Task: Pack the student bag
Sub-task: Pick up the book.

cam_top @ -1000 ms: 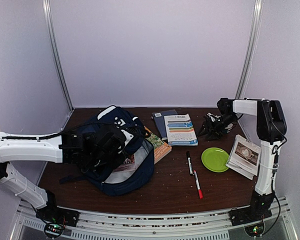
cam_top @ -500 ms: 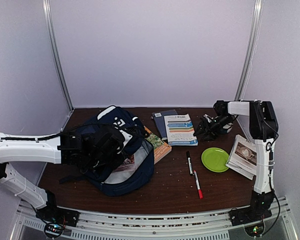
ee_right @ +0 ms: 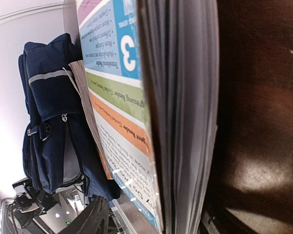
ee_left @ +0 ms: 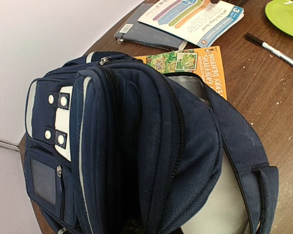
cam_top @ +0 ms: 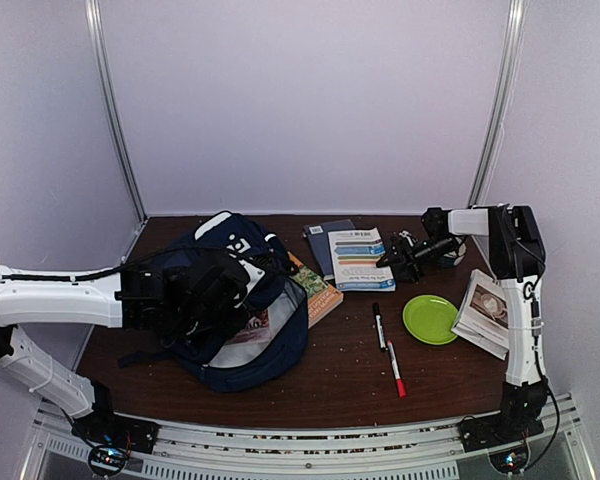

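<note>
Top external: one bag [cam_top: 280, 340] (two markers [cam_top: 378, 326])

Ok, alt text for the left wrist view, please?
A navy bag fills the frame, its main pocket open with grey lining showing. Beyond it on the brown table lie an orange book, a striped workbook over a grey notebook, a pen and a green plate.

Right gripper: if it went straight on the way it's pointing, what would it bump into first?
Probably the striped booklet. The right gripper is open and aims at the booklet's near edge, which looks very close in the wrist view. The bag lies farther along, behind the booklet.
</note>
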Controlling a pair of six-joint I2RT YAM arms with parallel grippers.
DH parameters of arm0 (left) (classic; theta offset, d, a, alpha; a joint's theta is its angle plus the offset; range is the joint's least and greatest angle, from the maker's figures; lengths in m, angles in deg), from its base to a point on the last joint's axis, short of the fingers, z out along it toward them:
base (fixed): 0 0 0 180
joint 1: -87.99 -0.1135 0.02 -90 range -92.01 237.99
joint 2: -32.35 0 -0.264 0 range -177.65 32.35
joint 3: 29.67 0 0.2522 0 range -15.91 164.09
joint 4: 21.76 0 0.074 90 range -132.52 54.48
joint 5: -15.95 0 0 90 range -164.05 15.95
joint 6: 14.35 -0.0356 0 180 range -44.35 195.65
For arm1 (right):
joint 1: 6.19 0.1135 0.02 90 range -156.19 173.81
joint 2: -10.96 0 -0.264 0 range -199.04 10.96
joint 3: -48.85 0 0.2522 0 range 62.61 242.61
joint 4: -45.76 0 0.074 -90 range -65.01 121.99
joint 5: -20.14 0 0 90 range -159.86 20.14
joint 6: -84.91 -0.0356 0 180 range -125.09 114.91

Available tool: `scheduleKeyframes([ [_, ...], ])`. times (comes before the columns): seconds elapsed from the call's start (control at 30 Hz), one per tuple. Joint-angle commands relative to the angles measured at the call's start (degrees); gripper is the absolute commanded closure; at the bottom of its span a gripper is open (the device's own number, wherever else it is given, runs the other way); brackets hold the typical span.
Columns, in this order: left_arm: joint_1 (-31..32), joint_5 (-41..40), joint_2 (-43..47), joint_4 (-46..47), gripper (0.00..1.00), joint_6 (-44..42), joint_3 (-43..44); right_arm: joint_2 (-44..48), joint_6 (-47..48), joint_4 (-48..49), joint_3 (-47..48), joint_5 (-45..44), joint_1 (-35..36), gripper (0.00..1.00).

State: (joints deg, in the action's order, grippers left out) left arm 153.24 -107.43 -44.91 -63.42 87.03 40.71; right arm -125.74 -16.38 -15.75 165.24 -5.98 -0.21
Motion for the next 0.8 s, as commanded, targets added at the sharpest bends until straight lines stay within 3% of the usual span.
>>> scheduleKeyframes([
  [0.0,0.4,0.0,1.0,3.7,1.00,0.6,0.5,-4.2,-3.9,4.0,-1.2,1.6,1.4,0.39],
  [0.17,0.4,-0.4,1.1,3.6,1.00,0.5,0.1,-4.3,-6.8,8.0,-1.3,2.7,1.4,0.46],
  [0.3,0.4,-1.3,1.3,2.6,1.00,0.3,0.7,-4.2,-9.2,10.9,-1.5,3.5,1.4,0.67],
  [0.57,0.4,-3.2,2.1,2.1,1.00,0.5,0.8,-1.2,-9.5,12.5,-3.0,4.4,1.4,0.97],
  [0.77,0.4,-3.8,1.8,2.6,1.00,0.1,1.0,7.6,-8.8,12.8,-5.4,4.8,1.1,1.00],
])
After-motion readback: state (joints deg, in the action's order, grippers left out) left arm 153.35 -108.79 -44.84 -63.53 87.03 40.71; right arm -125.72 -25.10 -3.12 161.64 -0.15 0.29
